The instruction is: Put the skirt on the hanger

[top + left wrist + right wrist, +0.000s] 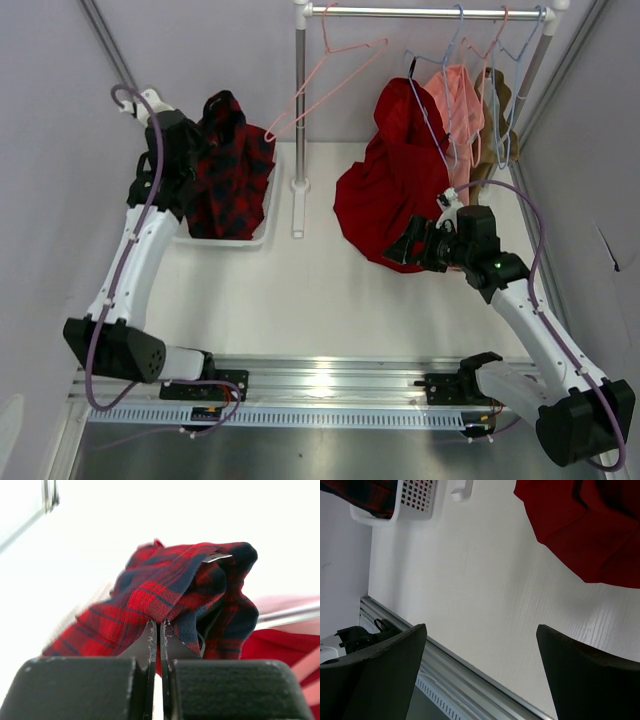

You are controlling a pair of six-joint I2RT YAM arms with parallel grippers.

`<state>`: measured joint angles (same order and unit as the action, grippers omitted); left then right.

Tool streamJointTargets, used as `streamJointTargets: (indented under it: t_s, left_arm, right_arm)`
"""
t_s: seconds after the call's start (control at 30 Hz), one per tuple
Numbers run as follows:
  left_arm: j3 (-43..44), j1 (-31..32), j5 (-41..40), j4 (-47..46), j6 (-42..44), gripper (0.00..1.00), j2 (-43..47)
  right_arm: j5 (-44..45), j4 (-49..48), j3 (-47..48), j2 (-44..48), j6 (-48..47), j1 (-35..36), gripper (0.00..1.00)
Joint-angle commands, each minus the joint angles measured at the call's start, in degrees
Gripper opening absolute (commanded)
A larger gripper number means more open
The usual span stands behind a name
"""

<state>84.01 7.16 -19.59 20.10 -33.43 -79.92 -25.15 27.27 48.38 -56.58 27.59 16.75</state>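
The red and navy plaid skirt [228,165] is lifted out of the white basket [262,222] at the back left, its lower part still hanging into it. My left gripper [190,150] is shut on the skirt, with a fold of the plaid cloth [165,592] pinched between its jaws. The pink wire hanger [330,75] hangs tilted from the rail [425,13] at the back. My right gripper [400,245] is open and empty over the table, next to the plain red garment [395,180]; its wide jaws show in the right wrist view [480,645].
The rack post [299,120] stands just right of the basket. The plain red garment [590,525], a salmon-pink garment [458,105] and light blue hangers [505,90] hang at the back right. A metal rail [320,385] runs along the near table edge.
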Motion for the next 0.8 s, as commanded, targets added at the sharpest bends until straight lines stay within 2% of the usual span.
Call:
streamJointTargets:
  t_s: [0.0,0.13,0.4,0.57,0.77]
  left_arm:
    - [5.9,1.1,-0.4,-6.3,4.9,0.0,7.0]
    - [9.7,3.6,2.4,-7.4,10.0,0.0,10.4]
    - [23.5,12.3,0.5,-3.0,18.0,0.0,14.6]
    - [24.3,14.6,2.3,-1.7,19.2,0.0,18.2]
    - [25.9,16.3,10.7,2.7,18.1,0.0,19.2]
  right_arm:
    - [-1.2,-2.6,2.4,-0.3,0.3,-0.2,0.99]
    - [-1.0,-2.7,3.5,-0.7,0.3,-0.1,0.99]
    - [-0.3,-2.2,5.3,-1.3,-0.3,-0.1,1.0]
    - [-0.1,-2.5,5.3,-0.9,-0.2,-0.1,0.99]
    - [-0.1,-3.1,5.3,-0.9,0.2,0.7,1.0]
